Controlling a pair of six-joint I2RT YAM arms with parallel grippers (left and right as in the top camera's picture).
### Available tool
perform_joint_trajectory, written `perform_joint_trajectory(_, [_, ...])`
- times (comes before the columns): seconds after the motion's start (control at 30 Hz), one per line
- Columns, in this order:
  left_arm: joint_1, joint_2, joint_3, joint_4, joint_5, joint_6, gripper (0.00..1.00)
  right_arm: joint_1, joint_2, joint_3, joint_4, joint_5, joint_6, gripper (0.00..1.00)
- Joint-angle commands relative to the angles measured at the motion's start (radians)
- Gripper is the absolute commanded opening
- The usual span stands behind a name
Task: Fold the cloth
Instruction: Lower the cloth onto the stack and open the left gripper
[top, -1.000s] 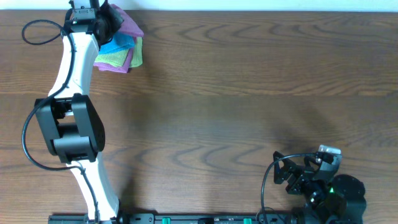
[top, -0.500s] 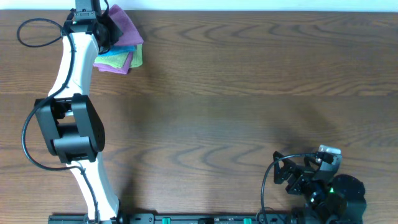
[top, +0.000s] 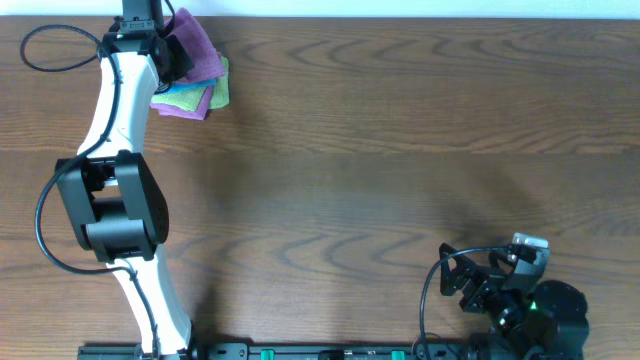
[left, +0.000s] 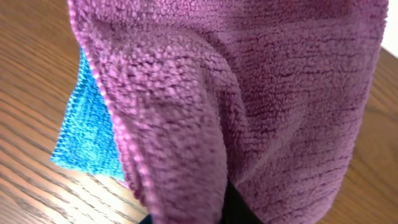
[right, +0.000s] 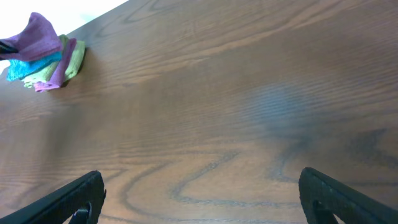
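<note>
The left tool (top: 168, 42) grips the lilac cloth (left: 261, 93) at the worktop's (top: 400, 150) far left corner. The cloth hangs bunched and lifted just above a folded blue cloth (left: 87, 130) and a green cloth (top: 216, 92). The right tool (right: 207, 196) is well apart, near the front right edge, its fingers spread wide and holding nothing.

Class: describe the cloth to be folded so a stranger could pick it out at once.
Look to the wooden table's far left corner, where the left arm reaches a stack of cloths. The cloth is the lilac one bunched up on top, above the flat blue cloth and green cloth.
</note>
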Motion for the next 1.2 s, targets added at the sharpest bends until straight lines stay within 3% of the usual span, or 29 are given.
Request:
perform_joint_trajectory(0.0, [0.008,0.011,0.024,-0.005,-0.036,0.029,0.21,-0.008,-0.007,-0.003,0.002,0.003,0.013,0.99])
perform_joint_trajectory(0.53, [0.065,0.011,0.024,-0.025,-0.078,0.047,0.47,-0.008,-0.007,-0.003,0.002,0.002,0.013,0.99])
perform_joint_trajectory(1.03, [0.085,0.011,0.024,-0.035,-0.078,0.047,0.55,-0.008,-0.007,-0.003,0.002,0.002,0.013,0.99])
perform_joint_trajectory(1.17, [0.086,0.011,0.024,-0.034,-0.093,0.051,0.67,-0.008,-0.007,-0.003,0.002,0.002,0.013,0.99])
